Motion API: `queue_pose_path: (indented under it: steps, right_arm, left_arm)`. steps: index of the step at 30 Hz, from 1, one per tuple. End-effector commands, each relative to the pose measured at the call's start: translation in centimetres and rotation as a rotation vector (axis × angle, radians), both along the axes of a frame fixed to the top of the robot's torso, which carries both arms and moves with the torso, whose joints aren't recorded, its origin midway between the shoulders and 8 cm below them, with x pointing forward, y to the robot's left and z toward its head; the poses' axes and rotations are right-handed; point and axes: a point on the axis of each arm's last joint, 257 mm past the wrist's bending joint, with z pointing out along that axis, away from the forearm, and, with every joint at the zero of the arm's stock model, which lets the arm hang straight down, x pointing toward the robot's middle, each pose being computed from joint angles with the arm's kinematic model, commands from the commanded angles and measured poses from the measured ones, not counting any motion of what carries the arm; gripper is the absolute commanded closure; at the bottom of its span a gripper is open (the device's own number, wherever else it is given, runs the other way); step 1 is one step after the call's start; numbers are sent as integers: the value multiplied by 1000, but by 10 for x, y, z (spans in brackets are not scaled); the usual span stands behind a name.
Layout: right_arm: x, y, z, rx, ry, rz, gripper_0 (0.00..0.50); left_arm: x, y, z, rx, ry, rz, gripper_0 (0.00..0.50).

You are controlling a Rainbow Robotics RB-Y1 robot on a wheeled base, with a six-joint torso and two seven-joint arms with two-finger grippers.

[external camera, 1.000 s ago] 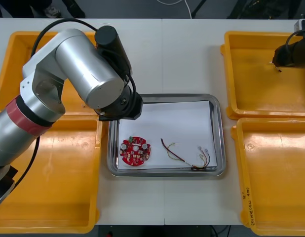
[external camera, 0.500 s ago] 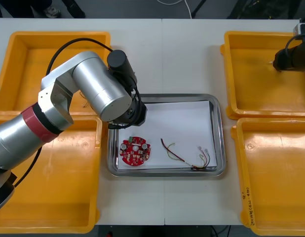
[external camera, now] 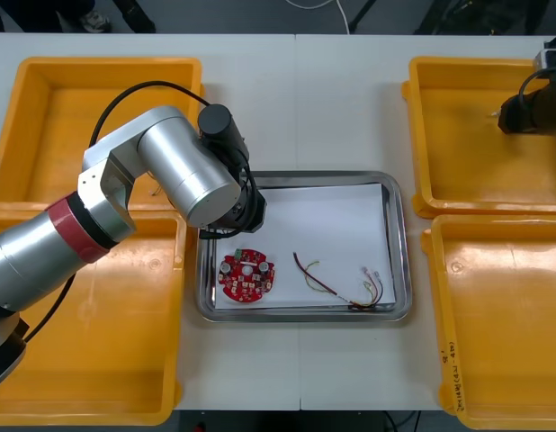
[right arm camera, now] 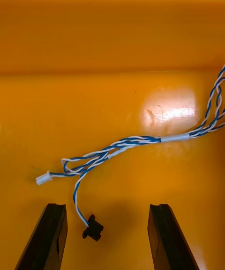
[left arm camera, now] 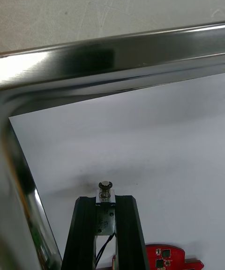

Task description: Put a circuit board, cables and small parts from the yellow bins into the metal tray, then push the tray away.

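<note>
The table (external camera: 350,99) is viewed steeply from above by the front camera. Its metal tray (left arm camera: 122,64) corner and one yellow bin (right arm camera: 93,101) floor are also viewed closely from the left and right wrists.

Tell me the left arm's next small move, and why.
Probably open the left gripper. It is shut on a small metal part over the white inside of the tray, near a corner and next to the circuit board, so a release there looks right. The right gripper hangs open over the blue and white cable in a yellow bin.
</note>
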Motion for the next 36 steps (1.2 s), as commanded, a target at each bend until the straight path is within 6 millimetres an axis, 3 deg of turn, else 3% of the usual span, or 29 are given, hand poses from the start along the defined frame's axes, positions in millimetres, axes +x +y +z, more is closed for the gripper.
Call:
queue_pose_path:
  steps: [1,2,17,25,31,34,36]
  right_arm:
    - [20,16,40,15,-79,38,0]
    - [20,17,38,24,-81,39,0]
    - [13,9,14,29,-87,42,0]
    - [9,5,0,39,-91,42,0]
    - [7,3,-7,50,-100,37,4]
    - [6,2,-8,46,-101,38,109]
    - [7,3,-6,50,-108,37,308]
  left_arm:
    - [11,-20,26,-32,-46,-8,79]
    - [11,-22,27,-37,-47,-5,0]
    - [4,-35,44,-69,-54,-6,0]
    - [-4,-30,81,-56,-45,0,0]
    - [-2,-17,120,-58,-49,36,0]
    - [0,-9,135,-57,-52,54,0]
    - [4,1,147,-55,-56,74,0]
